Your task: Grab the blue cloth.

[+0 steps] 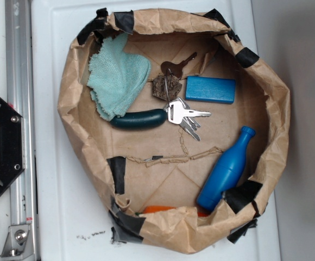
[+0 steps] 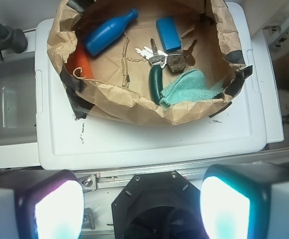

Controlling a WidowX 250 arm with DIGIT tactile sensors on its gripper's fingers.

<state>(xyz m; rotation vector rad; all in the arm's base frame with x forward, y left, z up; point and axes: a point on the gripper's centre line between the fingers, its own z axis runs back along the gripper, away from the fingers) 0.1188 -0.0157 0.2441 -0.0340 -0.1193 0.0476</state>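
The blue cloth [image 1: 117, 76], a pale teal mesh rag, lies crumpled against the upper-left wall inside a brown paper basin [image 1: 277, 109]. In the wrist view the blue cloth [image 2: 189, 87] sits at the near right of the basin [image 2: 134, 107], far ahead of me. My gripper [image 2: 142, 209] is open; its two glowing fingertips [image 2: 57, 209] stand wide apart at the bottom of the wrist view with nothing between them, hanging over the black robot base [image 2: 154, 196]. The exterior view does not show the gripper.
Inside the basin are a dark green pickle-shaped toy [image 1: 138, 119] touching the cloth's lower edge, keys [image 1: 184, 115], a rough brown block [image 1: 165, 86], a blue block [image 1: 210, 89], a blue bottle [image 1: 227, 171] and an orange object [image 1: 157, 209]. The basin sits on a white lid [image 1: 54, 190] beside a metal rail [image 1: 19, 65].
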